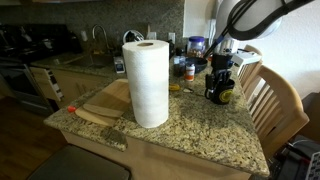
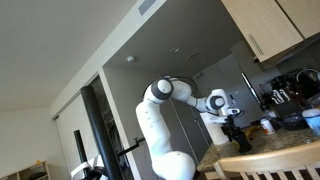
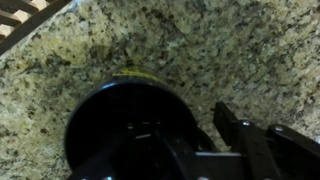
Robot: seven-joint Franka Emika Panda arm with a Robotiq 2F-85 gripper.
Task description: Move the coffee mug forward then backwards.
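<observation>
The coffee mug (image 3: 118,118) is sitting upright on the granite tabletop (image 3: 200,50), directly beneath the jaws. They are standing apart, seemingly straddling its rim wall, though I cannot tell whether they are gripping.

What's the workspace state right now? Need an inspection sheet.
Surface: speckled granite counter, kitchen island.
Job's things: coffee mug, black, upright, near the counter edge by the chair.
Clutter: paper-towel roll mid-counter; wooden cutting board beside it; blue-lidded jar behind the mug.
Grippers: gripper down over the mug; in the wrist view one finger sits outside the mug wall; grip cannot be confirmed.
Cables: dark cable loop above the wrist.
Surroundings: wooden chair against the counter; wall cabinets overhead.
</observation>
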